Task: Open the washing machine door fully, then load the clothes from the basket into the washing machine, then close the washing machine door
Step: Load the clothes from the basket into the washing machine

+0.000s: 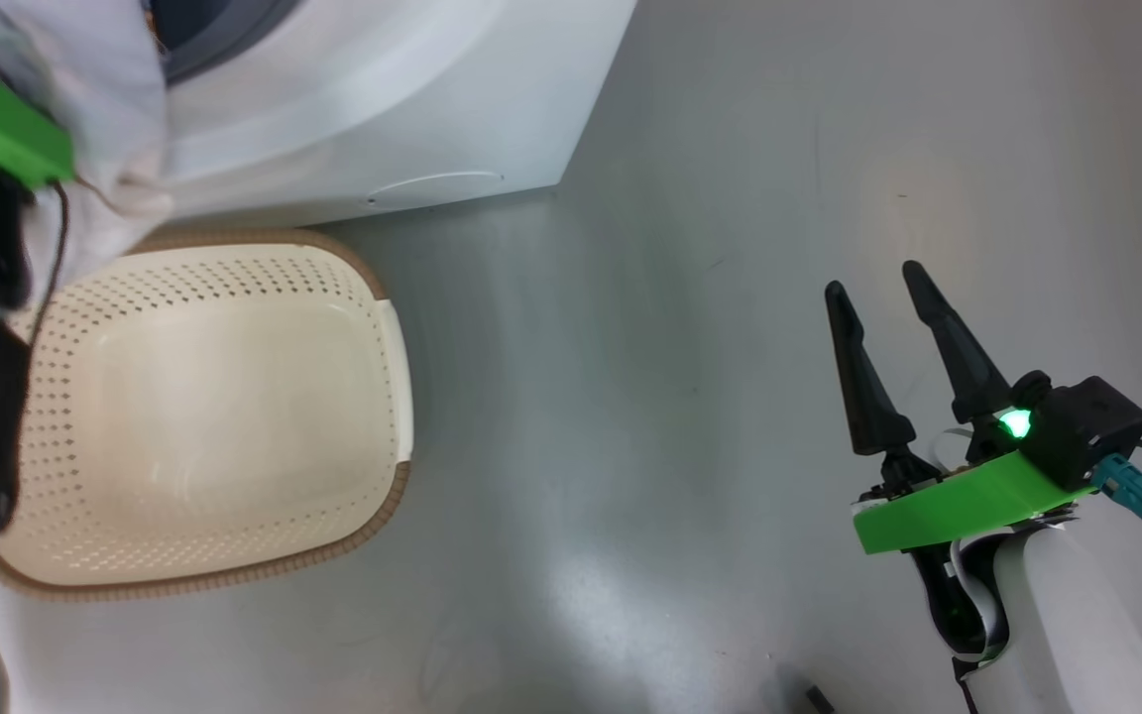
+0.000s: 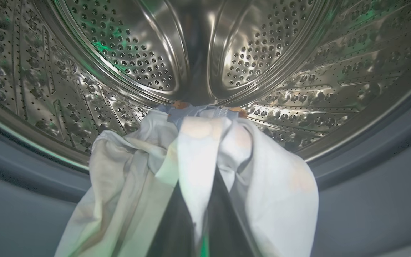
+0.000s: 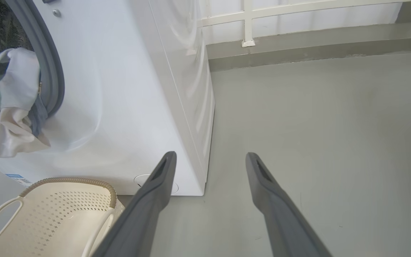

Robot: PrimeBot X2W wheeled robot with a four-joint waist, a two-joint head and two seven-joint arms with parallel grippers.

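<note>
grey floor point(image 1: 680, 397) runs beside the white washing machine point(image 1: 383, 99). the left gripper point(image 2: 198, 200) is clamped on the clothes point(image 2: 148, 171), pale cloth draped over the grey gasket point(image 2: 369, 171) at the steel drum point(image 2: 137, 53) mouth; a blue piece, possibly printed, peeks behind. the right gripper point(image 1: 873, 278) hangs with fingers apart, well apart from the basket point(image 1: 204, 416).

You're looking at a smooth grey floor point(image 1: 710, 297) with a soft glare patch point(image 1: 596, 585); along its far edge runs a grey kerb point(image 3: 316, 44) under a cream-white lattice frame point(image 3: 247, 21).
</note>
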